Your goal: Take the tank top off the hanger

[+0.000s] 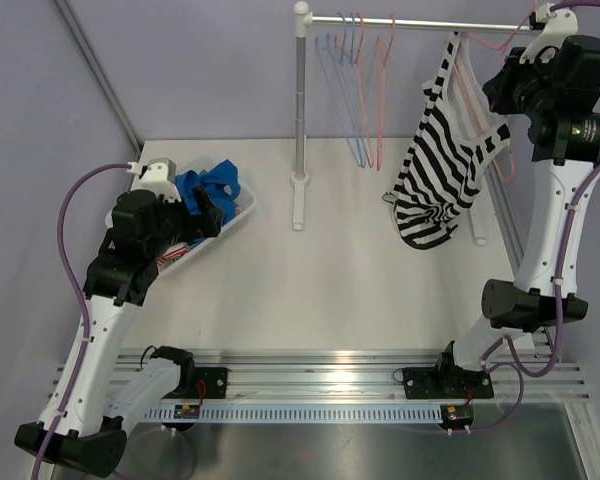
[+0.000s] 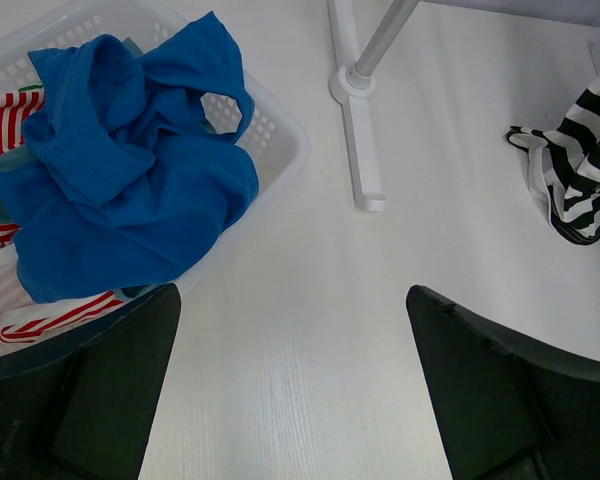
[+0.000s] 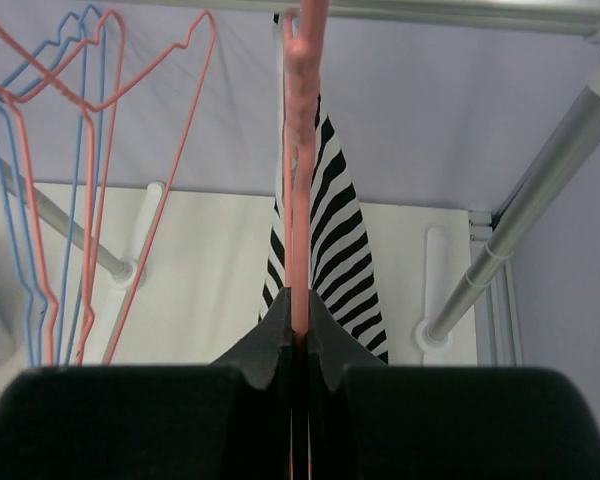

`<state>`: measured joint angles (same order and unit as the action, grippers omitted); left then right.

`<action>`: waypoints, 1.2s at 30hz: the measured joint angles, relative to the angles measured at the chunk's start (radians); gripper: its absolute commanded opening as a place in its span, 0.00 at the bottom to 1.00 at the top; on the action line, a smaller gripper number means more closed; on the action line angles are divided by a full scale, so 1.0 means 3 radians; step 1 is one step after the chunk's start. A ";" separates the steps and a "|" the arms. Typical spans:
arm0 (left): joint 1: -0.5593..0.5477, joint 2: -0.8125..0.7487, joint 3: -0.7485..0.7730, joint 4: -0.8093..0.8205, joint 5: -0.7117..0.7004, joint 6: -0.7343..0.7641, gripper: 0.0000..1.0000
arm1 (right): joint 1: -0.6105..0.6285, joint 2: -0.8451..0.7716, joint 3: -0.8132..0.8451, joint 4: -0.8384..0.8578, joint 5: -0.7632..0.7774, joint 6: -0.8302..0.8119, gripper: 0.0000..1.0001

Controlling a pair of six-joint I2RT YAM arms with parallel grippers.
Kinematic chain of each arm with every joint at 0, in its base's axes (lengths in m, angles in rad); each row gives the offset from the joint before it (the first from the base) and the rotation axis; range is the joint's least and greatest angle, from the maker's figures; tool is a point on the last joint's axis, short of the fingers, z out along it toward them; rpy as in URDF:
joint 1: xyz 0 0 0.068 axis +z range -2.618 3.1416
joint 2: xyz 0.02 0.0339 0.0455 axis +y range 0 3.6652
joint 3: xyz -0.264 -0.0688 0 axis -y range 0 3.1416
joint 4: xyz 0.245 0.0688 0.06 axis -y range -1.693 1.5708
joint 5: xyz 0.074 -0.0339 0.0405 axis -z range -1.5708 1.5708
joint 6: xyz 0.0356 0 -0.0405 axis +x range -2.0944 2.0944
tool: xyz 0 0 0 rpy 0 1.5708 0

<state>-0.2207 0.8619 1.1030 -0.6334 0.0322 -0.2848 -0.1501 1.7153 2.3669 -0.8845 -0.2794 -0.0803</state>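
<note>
So I am clamping my right pincer (image 3: pixel 298 345) on the coral hanger (image 3: pixel 301 150); the striped tank top (image 1: pixel 438 170) is hanging from it over the far right corner of the desk (image 1: pixel 330 290), not yet removed. My left pincer (image 2: pixel 292 385) is gaping empty.

Striped tank top (image 1: pixel 442 165) is hung off a pink hanger (image 1: pixel 488 44) on the rail (image 1: pixel 410 22) (hem reaching the table (image 1: pixel 340 270)). Right gripper (image 1: pixel 538 20) is seen up at the rail's right end. Blue garment (image 1: pixel 212 190) is piled in basket (image 1: pixel 250 206).

Black-and-white striped tank top (image 1: pixel 438 172), pink hanger (image 3: pixel 298 150), blue shirt (image 2: pixel 120 170)
</note>
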 measured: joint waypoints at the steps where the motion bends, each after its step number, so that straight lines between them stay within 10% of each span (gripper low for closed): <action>1: 0.0005 0.0004 0.0000 0.0000 0.0000 0.0001 0.99 | 0.0000 -0.0074 -0.0042 -0.0009 -0.0003 0.0029 0.00; 16: -0.0100 0.0251 0.0249 -0.0116 0.0015 -0.0043 0.99 | 0.0022 -0.2052 -0.2232 -0.0195 -0.0187 0.0295 0.00; 28: -0.2342 0.1314 0.1741 0.0350 -0.0470 0.0013 0.99 | 0.0197 -0.3148 -0.2461 -0.0548 -0.0300 0.0373 0.00; 36: -0.2717 0.1890 0.1999 0.1040 -0.0244 0.0483 0.99 | 0.0863 -0.3235 -0.2522 -0.0851 -0.0168 0.0387 0.00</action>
<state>-1.0359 1.4288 1.7027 -0.3214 -0.0410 -0.1398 0.1089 0.7448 1.6104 -1.1397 -0.3298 0.0357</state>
